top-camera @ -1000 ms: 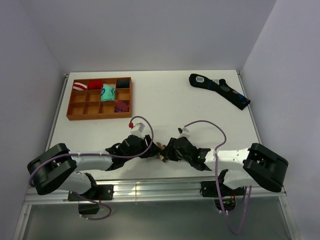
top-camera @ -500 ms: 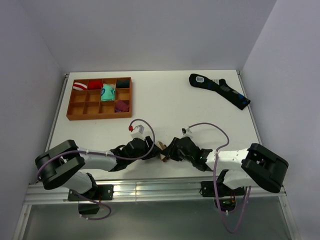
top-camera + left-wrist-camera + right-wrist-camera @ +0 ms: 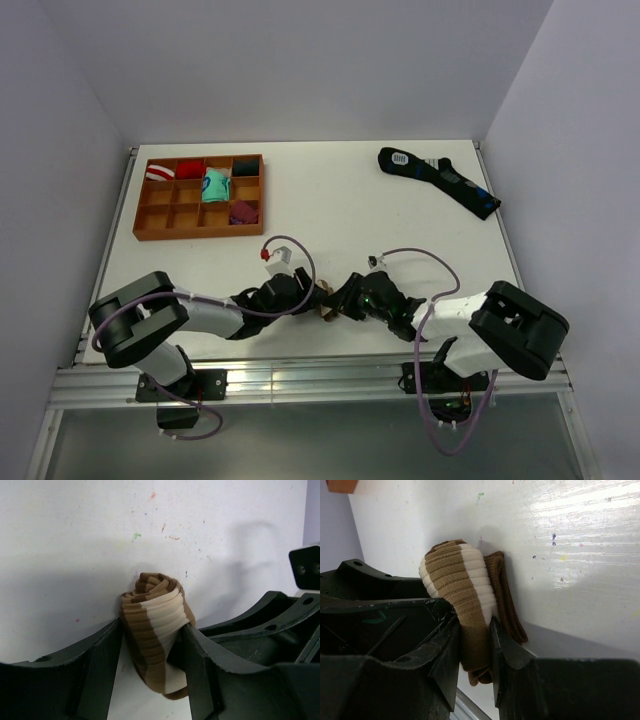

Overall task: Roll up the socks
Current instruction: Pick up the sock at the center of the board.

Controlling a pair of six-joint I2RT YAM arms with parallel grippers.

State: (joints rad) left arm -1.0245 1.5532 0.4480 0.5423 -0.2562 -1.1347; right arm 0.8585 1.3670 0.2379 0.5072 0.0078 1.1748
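Note:
A brown and cream striped sock (image 3: pixel 324 303) lies rolled up near the table's front edge, between my two grippers. In the left wrist view the roll (image 3: pixel 152 625) sits between my left gripper's (image 3: pixel 151 670) fingers, which stand part open around it. In the right wrist view my right gripper (image 3: pixel 474 645) is shut on the roll's (image 3: pixel 465 595) outer layer, with a darker brown fold beside it. From above, my left gripper (image 3: pixel 305 297) and right gripper (image 3: pixel 345 303) meet at the sock. A dark blue sock pair (image 3: pixel 438 180) lies flat at the far right.
A wooden divided tray (image 3: pixel 143 214) at the far left holds several rolled socks: striped (image 3: pixel 158 173), red (image 3: pixel 189 169), teal (image 3: pixel 214 186), dark blue (image 3: pixel 245 168), maroon (image 3: pixel 243 212). The table's front rail runs just behind the arms' bases.
Both grippers have stayed at the sock; the left arm has shifted right and the right arm left. The sock stays between them.

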